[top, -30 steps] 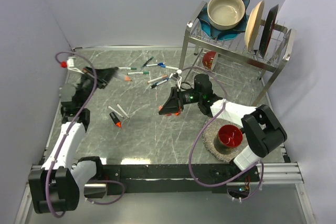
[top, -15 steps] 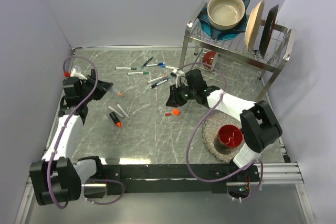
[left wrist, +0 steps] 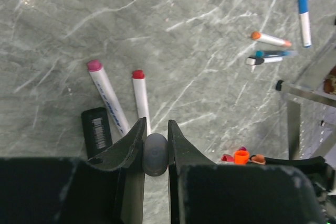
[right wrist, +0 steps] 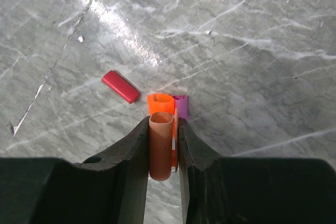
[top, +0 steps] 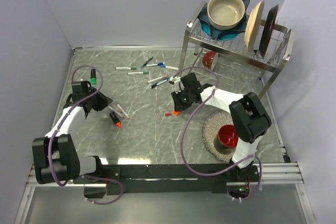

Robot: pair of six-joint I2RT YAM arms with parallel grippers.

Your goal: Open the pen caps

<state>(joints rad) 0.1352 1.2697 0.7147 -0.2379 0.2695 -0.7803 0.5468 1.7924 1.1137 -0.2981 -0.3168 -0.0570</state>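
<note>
My left gripper point(top: 104, 103) is low over the table at the left. In the left wrist view it point(left wrist: 155, 127) is shut on the grey rounded end of a marker point(left wrist: 140, 100) with an orange tip. A pink-tipped marker point(left wrist: 107, 98) and a black highlighter point(left wrist: 97, 129) lie beside it. My right gripper point(top: 177, 103) is shut on a pale orange cap point(right wrist: 160, 145), just above a bright orange cap point(right wrist: 160, 103), a purple cap point(right wrist: 180, 106) and a red cap point(right wrist: 121, 86) on the table.
Several capped markers point(top: 137, 72) lie scattered at the back of the marble table. A metal dish rack point(top: 236, 51) with a bowl and plates stands at the back right. A round mat with a red bowl point(top: 229, 136) sits at the near right.
My left gripper has come down and nearer with its marker, to the markers lying on the table. My right gripper has shifted slightly right and sits over the loose caps.
</note>
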